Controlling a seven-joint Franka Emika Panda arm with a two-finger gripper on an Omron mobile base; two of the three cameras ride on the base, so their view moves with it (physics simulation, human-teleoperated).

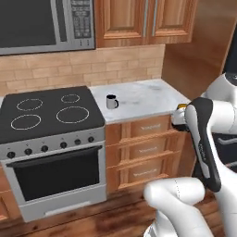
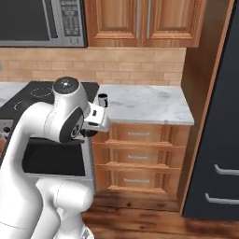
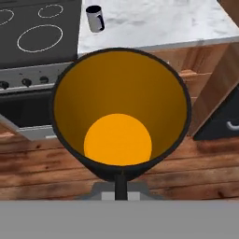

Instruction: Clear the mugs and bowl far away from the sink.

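While the white arm hangs in front of the wooden drawer fronts (image 1: 146, 148), a white marble counter (image 1: 148, 99) runs from the black stovetop (image 1: 46, 113) to a tall wooden panel at its far end. Behind it stands a tan brick backsplash (image 1: 83, 69), with wooden cabinets (image 2: 140, 21) and a silver microwave (image 1: 44, 23) above. Under the stovetop sits a steel oven (image 1: 55, 173) with a row of dark knobs, and the floor is dark wood plank. A dark cabinet front with silver handles (image 2: 219, 140) fills the side beyond the wooden panel.

A white-grey mug (image 1: 111, 102) with a dark inside stands upright on the counter just beside the stovetop, handle turned away from it.

A black mug (image 3: 120, 114) sits tight against the gripper (image 3: 120, 184) in the hand view, its mouth toward the camera and its glossy orange-yellow inside and round bottom plain to see. Its wall flares from a narrow base to a wide dark rim. It appears to be gripped by its handle, though the fingertips are mostly hidden behind it. From the left base view a sliver of orange (image 1: 182, 106) shows at the counter's front edge, well apart from the white-grey mug and farther from the stovetop.
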